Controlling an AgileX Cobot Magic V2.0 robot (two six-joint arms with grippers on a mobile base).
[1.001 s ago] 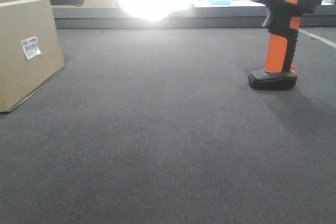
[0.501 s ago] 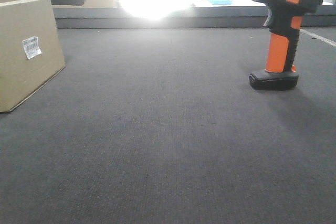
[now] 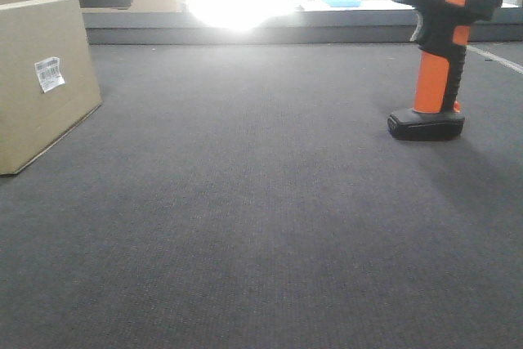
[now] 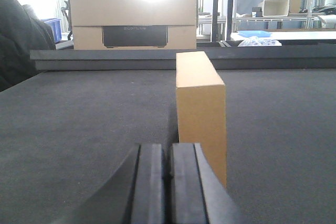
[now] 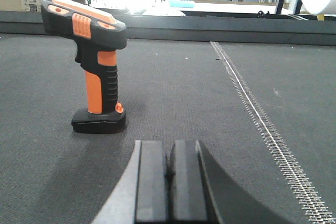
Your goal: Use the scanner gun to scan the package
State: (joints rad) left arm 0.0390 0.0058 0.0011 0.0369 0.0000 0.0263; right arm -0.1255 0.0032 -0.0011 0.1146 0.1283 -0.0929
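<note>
The package, a tan cardboard box with a small white barcode label, stands on the dark mat at the far left of the front view. In the left wrist view the package rises just beyond my left gripper, which is shut with nothing between its fingers. The scanner gun stands upright on its black foot at the right, its head pointing left. It stands ahead and to the left of my right gripper as the scanner gun; that gripper is shut and empty.
A wide tan carton with a black rectangle stands behind a low dark ledge at the back. A stitched seam runs across the mat on the right. Shelving and a blue tray lie beyond.
The front view has shifted a few pixels; the package and scanner gun have stayed where they were.
</note>
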